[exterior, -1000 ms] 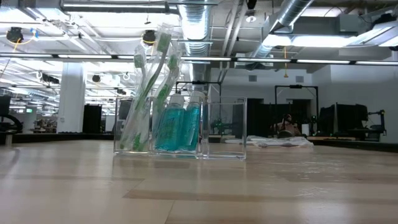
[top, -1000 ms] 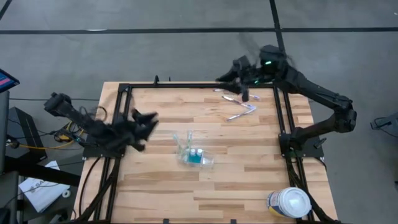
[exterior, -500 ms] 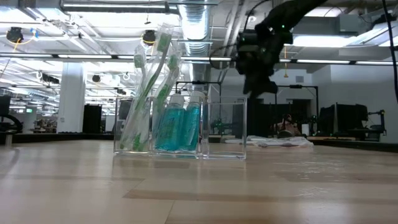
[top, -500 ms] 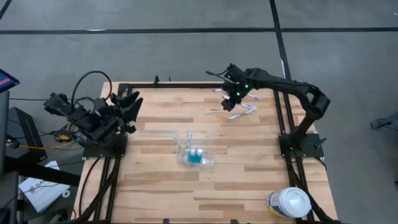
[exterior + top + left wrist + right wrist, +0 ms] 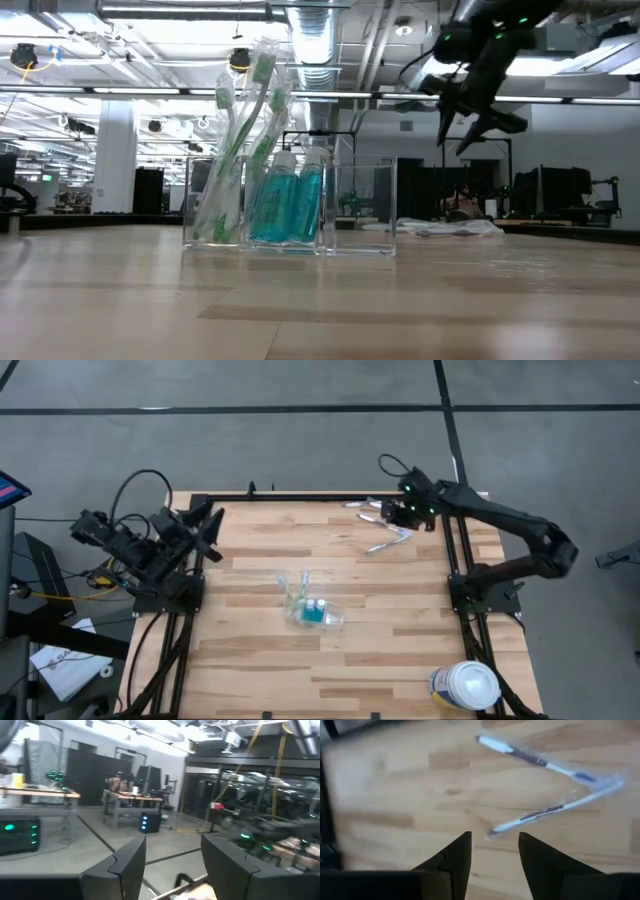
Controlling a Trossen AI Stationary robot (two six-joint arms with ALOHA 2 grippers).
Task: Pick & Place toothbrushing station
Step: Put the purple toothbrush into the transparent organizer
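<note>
No legible writing on toothbrushing station (image 5: 312,608)

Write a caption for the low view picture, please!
A clear holder with toothbrushes and blue bottles stands on the table while the right gripper hangs open behind it.

The clear holder (image 5: 313,610) stands alone mid-tabletop (image 5: 260,660), with bare wood on every side of it. The loose toothbrushes (image 5: 385,540) lie close together near the far edge, and the white-lidded tub (image 5: 466,685) sits at the near right corner.
</note>
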